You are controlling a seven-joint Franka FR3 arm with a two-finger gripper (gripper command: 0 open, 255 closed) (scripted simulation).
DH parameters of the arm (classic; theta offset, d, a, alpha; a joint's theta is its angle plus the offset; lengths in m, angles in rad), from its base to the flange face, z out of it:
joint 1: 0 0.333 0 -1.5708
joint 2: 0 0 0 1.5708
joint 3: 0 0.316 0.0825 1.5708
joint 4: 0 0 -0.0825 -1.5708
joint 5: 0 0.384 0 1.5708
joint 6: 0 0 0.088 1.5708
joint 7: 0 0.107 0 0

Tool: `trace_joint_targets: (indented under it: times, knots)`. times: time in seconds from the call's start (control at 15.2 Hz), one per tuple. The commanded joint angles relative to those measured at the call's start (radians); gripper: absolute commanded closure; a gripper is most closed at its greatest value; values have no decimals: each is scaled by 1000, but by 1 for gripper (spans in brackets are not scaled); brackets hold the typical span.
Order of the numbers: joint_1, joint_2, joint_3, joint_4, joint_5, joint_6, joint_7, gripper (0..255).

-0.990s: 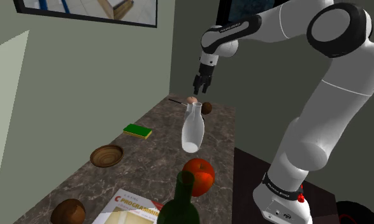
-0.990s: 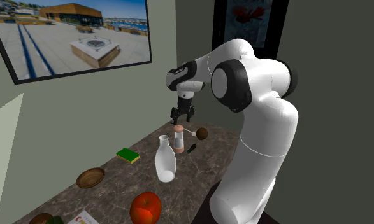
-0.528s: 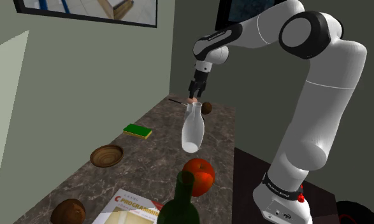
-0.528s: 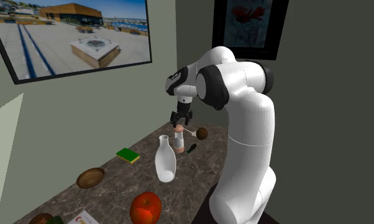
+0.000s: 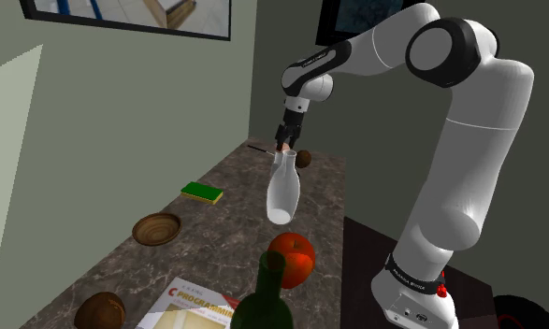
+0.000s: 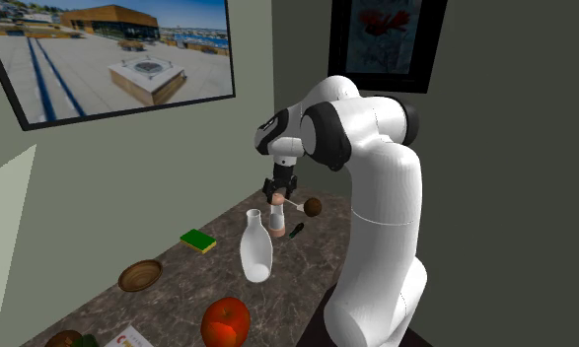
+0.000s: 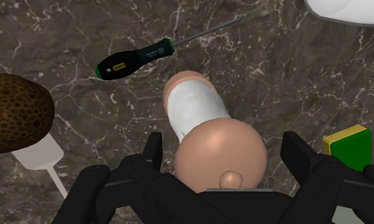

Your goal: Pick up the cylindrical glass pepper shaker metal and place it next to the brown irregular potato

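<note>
My black gripper [image 7: 223,142] hangs over the far end of the dark marbled counter [image 7: 294,76], fingers spread wide and holding nothing. The pepper shaker [image 7: 201,121], white with a peach cap, stands upright between them, untouched. The brown potato [image 7: 16,114] lies near it, and a green-handled screwdriver [image 7: 133,58] is close by.

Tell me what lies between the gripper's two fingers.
Wrist view: the pepper shaker stands between the open fingers of the gripper; neither seems to touch it.
</note>
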Motion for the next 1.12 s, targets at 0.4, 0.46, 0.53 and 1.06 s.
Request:
trace_joint_targets:
  times: [0.4, 0.46, 0.53, 1.06]
  knots:
    - [0, 1, 0, 0, 0, 1, 0, 255]
    - [0, 1, 0, 0, 0, 1, 0, 255]
    - [0, 1, 0, 0, 0, 1, 0, 255]
    - [1, -16, -1, 21, -11, -35, 12, 255]
